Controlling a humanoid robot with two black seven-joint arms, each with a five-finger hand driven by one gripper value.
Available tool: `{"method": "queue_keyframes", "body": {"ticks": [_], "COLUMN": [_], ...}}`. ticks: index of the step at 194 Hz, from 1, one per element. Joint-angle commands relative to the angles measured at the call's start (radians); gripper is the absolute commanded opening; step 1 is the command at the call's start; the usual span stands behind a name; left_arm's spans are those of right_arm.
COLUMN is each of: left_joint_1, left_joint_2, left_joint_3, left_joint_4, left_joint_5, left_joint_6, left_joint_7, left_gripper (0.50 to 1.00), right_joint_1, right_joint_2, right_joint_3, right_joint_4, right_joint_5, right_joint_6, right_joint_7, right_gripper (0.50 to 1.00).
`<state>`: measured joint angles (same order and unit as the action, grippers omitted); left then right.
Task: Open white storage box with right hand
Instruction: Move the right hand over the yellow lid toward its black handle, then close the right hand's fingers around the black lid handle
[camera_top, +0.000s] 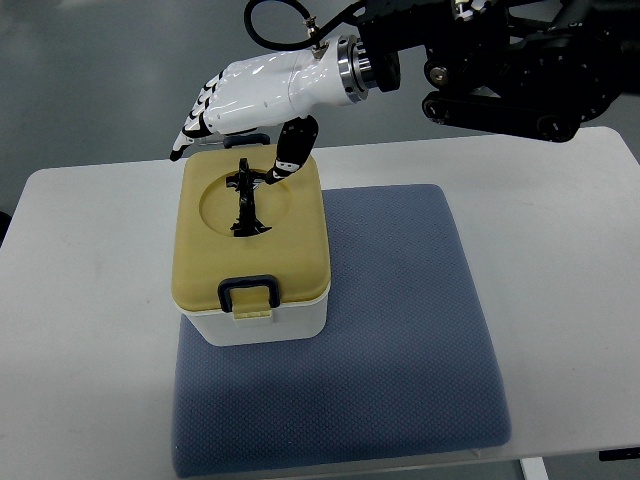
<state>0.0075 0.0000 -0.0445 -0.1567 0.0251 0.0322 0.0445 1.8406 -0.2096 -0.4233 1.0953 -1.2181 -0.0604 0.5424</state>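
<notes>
Your right arm (500, 75) comes in from the two o'clock corner and reaches toward nine o'clock. The right hand (250, 100) is white and lies flat, palm down. Its fingers (195, 120) stretch out, pointing to eight o'clock. The thumb (292, 150) hangs down toward six o'clock.

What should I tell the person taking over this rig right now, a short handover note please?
Right hand: over the far edge of the white storage box, fingers extended, holding nothing; thumb pointing down toward the lid's black handle.
Left hand: not in view.
Box: on the blue mat, on the white table, toward the mat's left side. Yellow lid looks fully seated; the near latch looks down.
Done: hand brought to the box.
Left: release the latch, lift the lid.
</notes>
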Motion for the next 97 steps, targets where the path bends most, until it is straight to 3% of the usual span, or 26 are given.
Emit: {"method": "queue_keyframes", "body": {"ticks": [1,41,97], "left_joint_1": [-0.001,0.000,0.000], "left_joint_2": [0.000,0.000,0.000], "left_joint_3": [0.000,0.000,0.000], "left_joint_4": [0.000,0.000,0.000], "left_joint_5": [-0.001,-0.001,-0.001], "left_joint_6": [0.000,0.000,0.000], "left_joint_7": [0.000,0.000,0.000], "left_gripper": [1.000,1.000,1.000], "right_joint_1": [-0.001,-0.018,-0.027], "right_joint_2": [0.010,0.038,0.047], "right_joint_3": [-0.026,-0.031,-0.058], "right_joint_4": [-0.025,-0.055,-0.060], "right_joint_5": [-0.001,-0.004,-0.049], "right_joint_6": [-0.012,-0.016,-0.039], "right_joint_7": [-0.001,0.004,0.007], "right_gripper": [0.793,0.750,0.754]}}
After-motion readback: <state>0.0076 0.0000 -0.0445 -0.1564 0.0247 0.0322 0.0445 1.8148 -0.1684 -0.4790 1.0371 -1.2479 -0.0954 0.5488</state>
